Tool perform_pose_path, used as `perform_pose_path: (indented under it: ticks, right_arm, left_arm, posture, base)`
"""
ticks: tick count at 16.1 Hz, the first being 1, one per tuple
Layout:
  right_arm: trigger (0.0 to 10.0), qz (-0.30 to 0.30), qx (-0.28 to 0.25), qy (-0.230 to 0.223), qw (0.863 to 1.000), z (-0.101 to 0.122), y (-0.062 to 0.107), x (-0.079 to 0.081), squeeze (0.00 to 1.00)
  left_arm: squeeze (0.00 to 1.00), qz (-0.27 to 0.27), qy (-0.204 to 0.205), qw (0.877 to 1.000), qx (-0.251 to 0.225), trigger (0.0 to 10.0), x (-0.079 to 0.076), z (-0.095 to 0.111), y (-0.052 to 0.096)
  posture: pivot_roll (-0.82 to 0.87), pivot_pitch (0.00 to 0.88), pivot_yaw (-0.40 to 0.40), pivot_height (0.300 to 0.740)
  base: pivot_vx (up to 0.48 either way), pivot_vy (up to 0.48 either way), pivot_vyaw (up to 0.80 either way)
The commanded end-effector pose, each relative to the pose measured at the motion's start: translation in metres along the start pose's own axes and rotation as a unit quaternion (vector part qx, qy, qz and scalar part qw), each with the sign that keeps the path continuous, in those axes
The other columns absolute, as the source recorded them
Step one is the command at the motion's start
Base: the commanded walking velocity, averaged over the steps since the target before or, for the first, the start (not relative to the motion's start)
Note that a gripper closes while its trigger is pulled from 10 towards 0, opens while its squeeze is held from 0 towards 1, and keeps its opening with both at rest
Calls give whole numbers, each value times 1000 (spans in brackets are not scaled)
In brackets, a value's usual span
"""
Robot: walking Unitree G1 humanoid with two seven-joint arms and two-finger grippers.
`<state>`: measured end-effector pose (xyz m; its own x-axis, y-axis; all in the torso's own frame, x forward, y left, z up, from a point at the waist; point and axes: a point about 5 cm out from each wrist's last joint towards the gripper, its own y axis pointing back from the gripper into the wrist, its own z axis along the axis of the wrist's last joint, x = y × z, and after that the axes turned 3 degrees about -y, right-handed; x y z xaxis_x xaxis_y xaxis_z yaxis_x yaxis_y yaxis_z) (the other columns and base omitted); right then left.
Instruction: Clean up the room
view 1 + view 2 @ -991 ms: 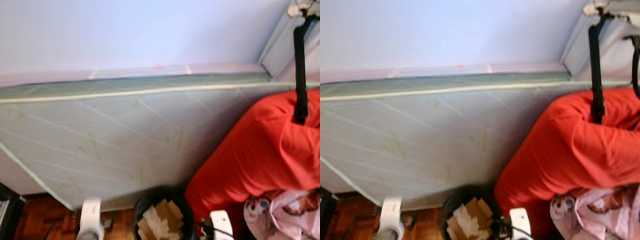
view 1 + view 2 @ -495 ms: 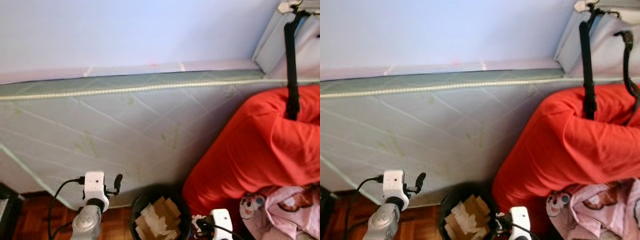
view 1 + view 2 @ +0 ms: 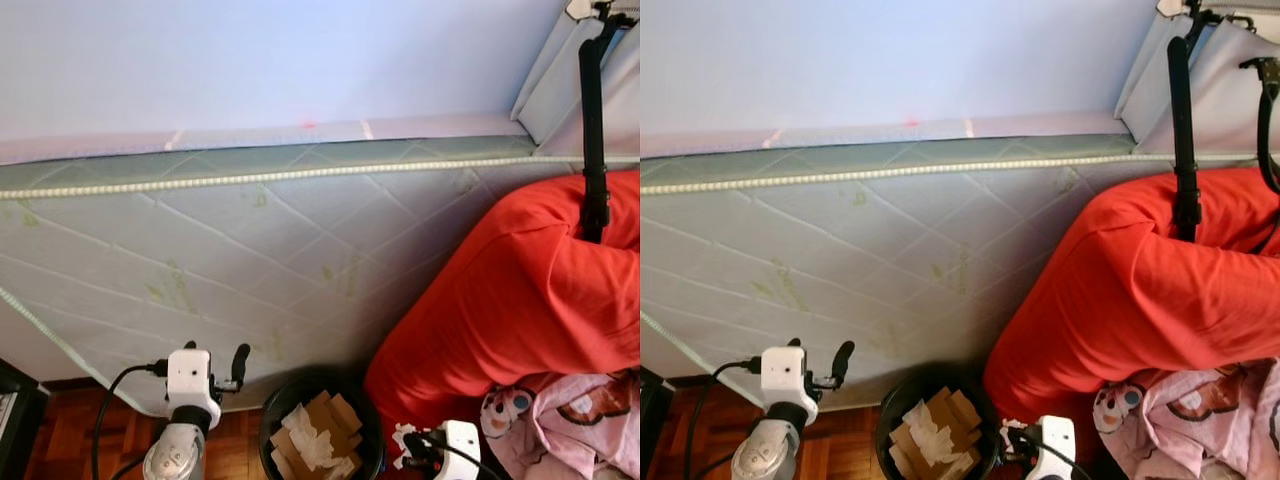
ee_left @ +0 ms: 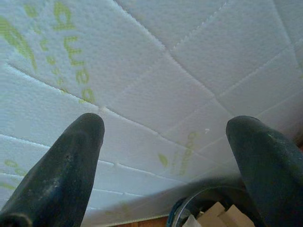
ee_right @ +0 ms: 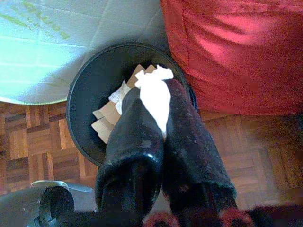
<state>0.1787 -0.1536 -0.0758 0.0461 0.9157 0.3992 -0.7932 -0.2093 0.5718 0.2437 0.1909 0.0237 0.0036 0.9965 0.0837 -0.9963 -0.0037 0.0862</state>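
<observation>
One white quilted mattress [image 3: 250, 270] with pale green leaf markings is seen propped on its long edge against the wall. One black round bin [image 5: 85, 94] stands on the parquet floor [image 5: 28, 137] at the foot of the mattress, and several pieces of cardboard and crumpled paper [image 3: 315, 440] are piled inside it. Just beside the bin, one large red bag or cushion [image 3: 520, 300] leans against the mattress, and a black strap [image 3: 593, 130] runs down from above onto its upper part. A bundle of pink printed cloth [image 3: 575, 425] lies at the base of the red bag.

Two grippers are counted. The right gripper [image 5: 158, 101] is clenched on one scrap of white tissue [image 5: 155, 97], which is pinched between its two black fingers; in the right wrist view the tissue is held over the bin's open mouth, above the cardboard. In the left eye view the same gripper [image 3: 410, 445] is seen low between the bin and the red bag, with the white scrap at its tip.

The left gripper [image 4: 165, 137] is released, its two fingers spread wide apart with nothing between them, and it is pointed at the face of the mattress, the bin's rim showing below it.
</observation>
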Motion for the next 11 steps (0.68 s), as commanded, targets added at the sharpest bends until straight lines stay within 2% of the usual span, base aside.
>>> perform_pose_path:
  ticks: [1,2,3,4,5,7,8,10,11]
  right_arm:
    - [10000,-7,2,-17,1000,-5,3,-1,0]
    - [10000,-16,-8,-54,998,-6,4,-2,0]
    - [10000,-17,-12,-67,998,-7,4,-2,0]
    - [10000,-17,-14,-59,998,-6,4,-3,0]
    - [10000,-28,-13,33,999,-1,4,-5,0]
    - [10000,-21,-19,125,992,6,3,-4,0]
    - [10000,-17,-25,130,991,8,3,-3,0]
    - [10000,-30,-36,211,976,14,2,-3,0]
    - [10000,32,-167,190,967,83,-25,35,0]
  left_arm:
    - [0,0,0,1000,5,10000,0,0,2]
    - [0,-3,0,1000,6,10000,-1,2,3]
    - [0,-3,0,1000,8,10000,-1,2,3]
    - [0,-4,0,1000,8,10000,-2,2,3]
    - [0,-8,-1,1000,8,10000,-4,3,3]
    - [0,-15,-4,1000,5,10000,-7,6,1]
    - [0,-18,-7,1000,6,10000,-8,7,0]
    - [0,-18,-11,1000,6,10000,-8,8,0]
    - [0,-18,-12,1000,5,10000,-8,9,-1]
  posture:
    - [-30,78,-52,740]
    - [-30,70,-51,740]
    - [-33,66,-50,740]
    - [-33,66,-50,740]
    - [-29,64,-51,740]
    - [-32,81,-51,740]
    - [-33,93,-52,740]
    - [-38,112,-53,740]
    - [-35,116,-55,740]
  base:
    - [0,0,0]
    - [0,0,0]
    - [0,0,0]
    - [0,0,0]
    - [0,0,0]
    - [0,0,0]
    - [0,0,0]
    - [0,0,0]
    - [0,0,0]
